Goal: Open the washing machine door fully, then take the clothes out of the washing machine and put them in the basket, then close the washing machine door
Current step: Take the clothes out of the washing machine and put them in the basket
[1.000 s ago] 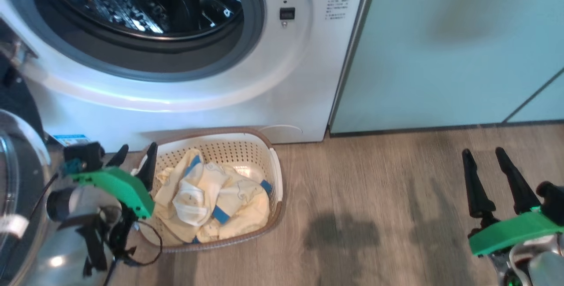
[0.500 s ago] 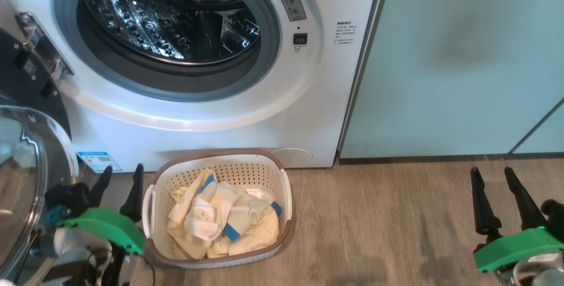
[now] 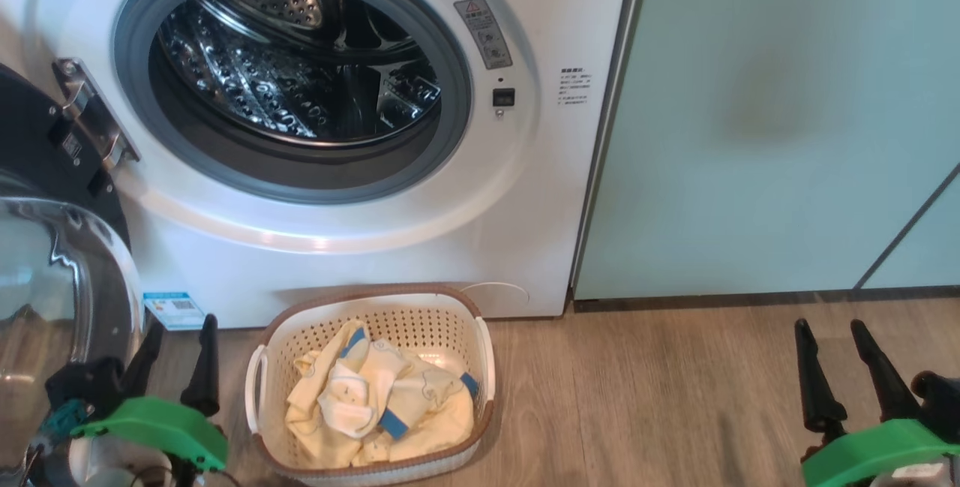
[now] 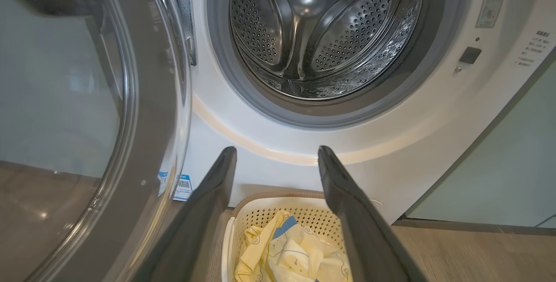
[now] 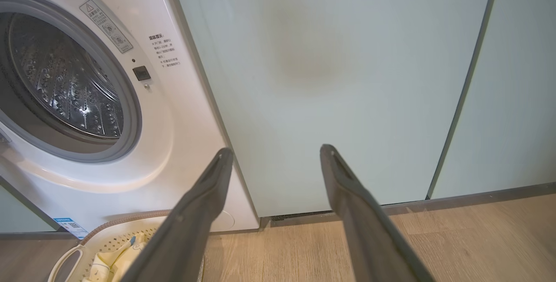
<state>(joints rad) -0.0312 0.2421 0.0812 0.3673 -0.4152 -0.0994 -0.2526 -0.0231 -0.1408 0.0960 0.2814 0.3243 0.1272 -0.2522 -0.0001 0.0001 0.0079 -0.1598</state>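
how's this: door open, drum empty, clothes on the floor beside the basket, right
One slip: the clothes lie in the basket, not on the floor beside it; the head view shows it. The door is open, the drum empty.

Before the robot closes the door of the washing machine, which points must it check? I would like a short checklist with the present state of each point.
1. Drum of the big white front-loading washing machine holds no cloth: ok, the part in sight is bare steel.
2. Pale cream-yellow clothes with blue trim lie in the small cream perforated plastic basket: ok.
3. Round glossy black door with glass window stands open at the machine's left: ok.
4. Left claw open and empty: ok.
5. Right claw open and empty: ok.
6. Basket stands clear of the door's swing: cannot tell.
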